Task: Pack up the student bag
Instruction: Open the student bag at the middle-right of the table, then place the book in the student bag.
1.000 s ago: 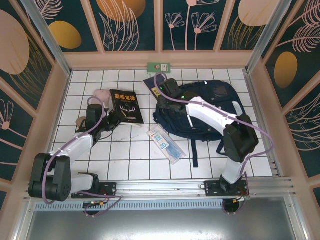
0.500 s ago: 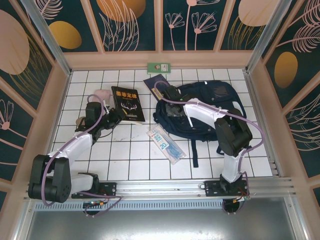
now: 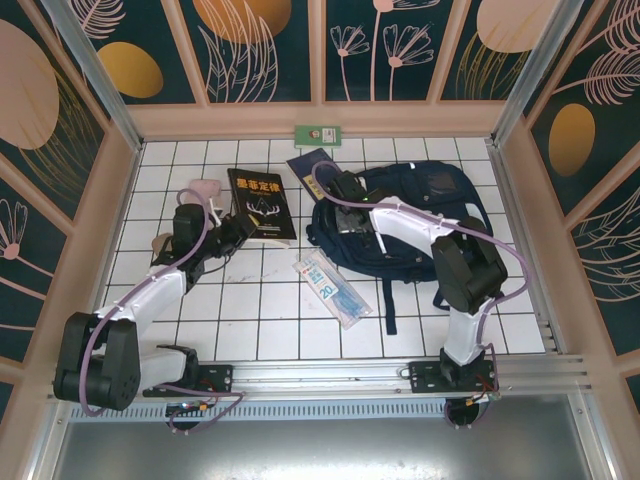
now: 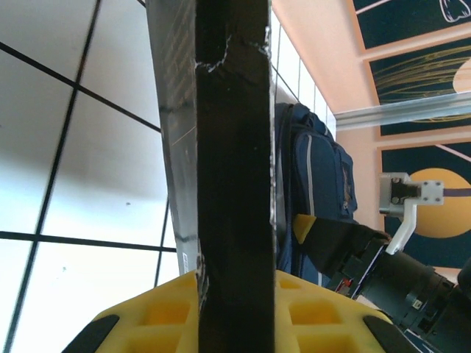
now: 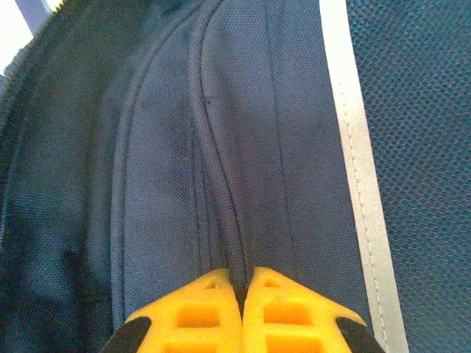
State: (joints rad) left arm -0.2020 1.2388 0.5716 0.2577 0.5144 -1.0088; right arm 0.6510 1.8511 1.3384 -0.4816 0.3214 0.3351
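The large dark navy fabric backpack (image 3: pixel 410 215) lies flat on the white tiled bench (image 3: pixel 270 330), right of centre in the overhead frame, with its black straps trailing toward the lower edge. The right jaws sit at the bag's left edge. In the right wrist view their yellow pads (image 5: pixel 199 316) are pressed fully together, pinching a raised seam of navy cloth (image 5: pixel 221 191) just left of a white reflective stripe (image 5: pixel 353 147). A pinch of fabric there looks meant to lift or steady the bag's mouth so that something can slide in. Whether the zip is open I cannot tell.

Left of centre, the left jaws are nearly shut on the lower corner of a black book with gold lettering and a stag motif (image 3: pixel 262 205). In the left wrist view the book (image 4: pixel 232 184) stands edge-on between the yellow pads (image 4: pixel 154 316), filling the narrow gap. Its far end points toward the backpack (image 4: pixel 316 176). Holding it by the near edge likely lets it enter the bag slim side first.

A clear plastic pencil pouch (image 3: pixel 332 288) lies just beside the bag's lower left. A dark blue notebook (image 3: pixel 308 165) sits at its upper left, and a pale pink object (image 3: pixel 205 188) lies further left. All three are probably waiting to be packed.
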